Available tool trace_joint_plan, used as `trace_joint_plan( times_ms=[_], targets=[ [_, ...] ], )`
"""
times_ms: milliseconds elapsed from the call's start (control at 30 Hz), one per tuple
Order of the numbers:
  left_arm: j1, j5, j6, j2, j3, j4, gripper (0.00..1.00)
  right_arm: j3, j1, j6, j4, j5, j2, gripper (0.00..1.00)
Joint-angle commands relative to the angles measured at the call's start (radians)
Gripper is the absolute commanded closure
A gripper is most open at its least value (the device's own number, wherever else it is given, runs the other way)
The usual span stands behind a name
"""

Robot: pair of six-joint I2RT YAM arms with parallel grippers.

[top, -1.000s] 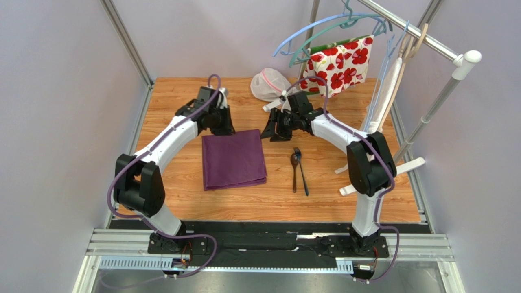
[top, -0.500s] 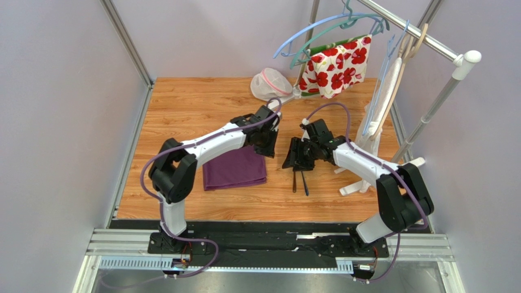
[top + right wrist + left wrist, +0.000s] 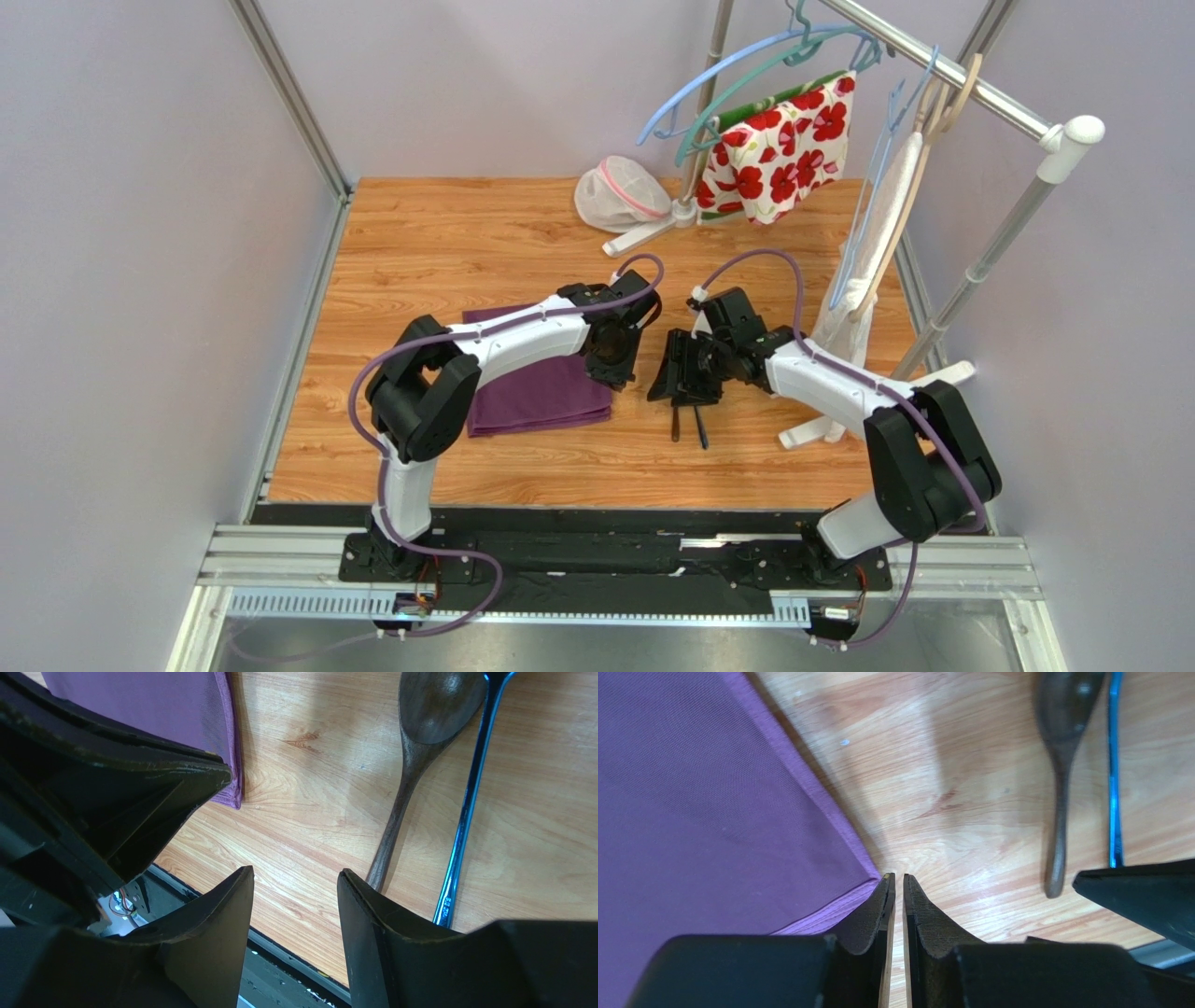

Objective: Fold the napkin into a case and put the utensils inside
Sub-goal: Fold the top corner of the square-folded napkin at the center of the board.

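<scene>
Left tool [image 3: 896, 882] is down at the napkin [image 3: 703, 812], tips right on the corner facing the spoon [image 3: 1060, 714]. Its fingers are all but closed, just a sliver between them and no cloth visibly pinched. The napkin lies flat on the tabletop [image 3: 449, 238], no pocket made yet. Right tool [image 3: 295, 903] hangs about half open and empty, just beside the spoon's handle. The bluish utensil [image 3: 470, 791] lies alongside the spoon, both apart from the cloth. I'd call this the opening of the fold. Next, that corner wants a proper pinch, then a lift and a carry across.
</scene>
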Motion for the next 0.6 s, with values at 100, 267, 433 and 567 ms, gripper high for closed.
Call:
trace_joint_plan(
  times_ms=[100, 267, 433, 567],
  targets=[
    [-0.013, -0.070, -0.054, 0.023, 0.033, -0.070, 0.78, -0.019, 0.012, -0.004, 0.077, -0.023, 0.002, 0.49],
    [-0.022, -0.080, -0.063, 0.047, 0.050, -0.089, 0.71, -0.036, 0.015, -0.007, 0.089, -0.026, 0.005, 0.49],
    [-0.025, -0.110, -0.073, 0.063, 0.059, -0.106, 0.73, -0.048, 0.014, -0.006, 0.095, -0.031, 0.001, 0.49],
    [-0.025, -0.114, -0.070, 0.076, 0.064, -0.112, 0.73, -0.054, 0.015, -0.004, 0.105, -0.035, -0.001, 0.49]
  ],
)
